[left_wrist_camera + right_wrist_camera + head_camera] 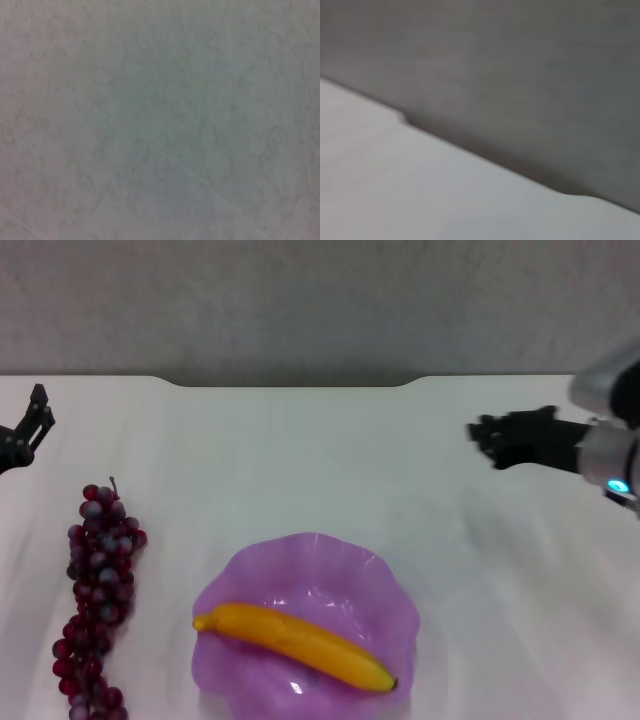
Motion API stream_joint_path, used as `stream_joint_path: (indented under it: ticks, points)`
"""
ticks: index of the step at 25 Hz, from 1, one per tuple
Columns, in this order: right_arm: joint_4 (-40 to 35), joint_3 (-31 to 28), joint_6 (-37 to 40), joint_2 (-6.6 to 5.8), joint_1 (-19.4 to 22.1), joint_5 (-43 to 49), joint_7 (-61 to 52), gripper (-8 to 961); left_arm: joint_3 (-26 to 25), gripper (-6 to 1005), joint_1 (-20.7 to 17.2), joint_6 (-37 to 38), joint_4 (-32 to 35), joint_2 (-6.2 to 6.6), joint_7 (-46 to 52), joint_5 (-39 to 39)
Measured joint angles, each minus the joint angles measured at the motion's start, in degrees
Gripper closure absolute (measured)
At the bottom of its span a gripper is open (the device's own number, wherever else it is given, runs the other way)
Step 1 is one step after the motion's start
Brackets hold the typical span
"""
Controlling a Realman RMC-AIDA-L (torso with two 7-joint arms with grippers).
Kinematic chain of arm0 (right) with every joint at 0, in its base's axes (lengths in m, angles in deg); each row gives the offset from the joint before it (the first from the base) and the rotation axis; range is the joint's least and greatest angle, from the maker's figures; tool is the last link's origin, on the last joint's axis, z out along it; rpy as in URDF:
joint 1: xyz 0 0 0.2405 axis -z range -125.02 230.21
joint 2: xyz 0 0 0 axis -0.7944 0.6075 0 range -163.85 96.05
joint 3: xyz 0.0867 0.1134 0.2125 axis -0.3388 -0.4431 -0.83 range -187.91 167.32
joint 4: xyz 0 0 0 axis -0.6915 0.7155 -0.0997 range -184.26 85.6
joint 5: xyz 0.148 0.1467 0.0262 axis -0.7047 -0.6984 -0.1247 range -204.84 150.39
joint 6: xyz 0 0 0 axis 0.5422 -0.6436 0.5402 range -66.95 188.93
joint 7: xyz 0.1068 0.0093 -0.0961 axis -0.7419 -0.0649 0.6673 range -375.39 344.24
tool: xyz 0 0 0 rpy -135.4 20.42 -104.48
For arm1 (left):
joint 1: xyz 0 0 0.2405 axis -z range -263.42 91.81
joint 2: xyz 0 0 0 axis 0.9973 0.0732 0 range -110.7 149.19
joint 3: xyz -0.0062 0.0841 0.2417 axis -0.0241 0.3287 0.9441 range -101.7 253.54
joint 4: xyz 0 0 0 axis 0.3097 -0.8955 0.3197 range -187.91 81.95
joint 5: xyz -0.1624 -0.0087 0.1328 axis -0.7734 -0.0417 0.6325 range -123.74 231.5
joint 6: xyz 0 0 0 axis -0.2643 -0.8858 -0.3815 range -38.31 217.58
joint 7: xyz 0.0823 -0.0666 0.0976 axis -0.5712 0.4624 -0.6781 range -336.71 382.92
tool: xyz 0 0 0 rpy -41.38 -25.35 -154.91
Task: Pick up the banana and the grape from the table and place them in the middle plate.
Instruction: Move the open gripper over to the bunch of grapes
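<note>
While the banana (295,638) lies inside the middle plate (345,558), running slantwise across its purple hollow with the dark tip toward the robot's right, the grape (97,605) rests on the white counter (300,460) just beside the plate, on the robot's left. The bunch stretches lengthwise away from the near edge, its short stem pointing toward the far side, and it does not touch the scalloped rim.

At the far left edge of the head view, the left gripper (30,425) sits over the counter, well apart from the grapes, its dark jaws spread apart and holding nothing. The right gripper (490,440) hangs over the counter's right side, well clear of the plate; whether its jaws are open or closed I cannot tell, since they show only as a dark cluster.

The left wrist view shows only bare grey wall (160,120). The right wrist view shows the counter's notched far edge (405,120) against a grey wall (520,60).
</note>
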Motion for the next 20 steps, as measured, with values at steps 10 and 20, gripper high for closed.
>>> stream_joint_path:
  ticks: [10,20]
  points:
    - [-9.2,0.2,-0.4,0.18,6.6,-15.5,3.4,932,-0.3,97,0.1,-0.5,0.7,0.24,-0.1,-0.1]
    - [-13.1,0.1,1.5,0.60,10.1,-34.7,13.8,932,-0.6,101,0.9,-0.6,1.5,0.39,-0.4,-0.2]
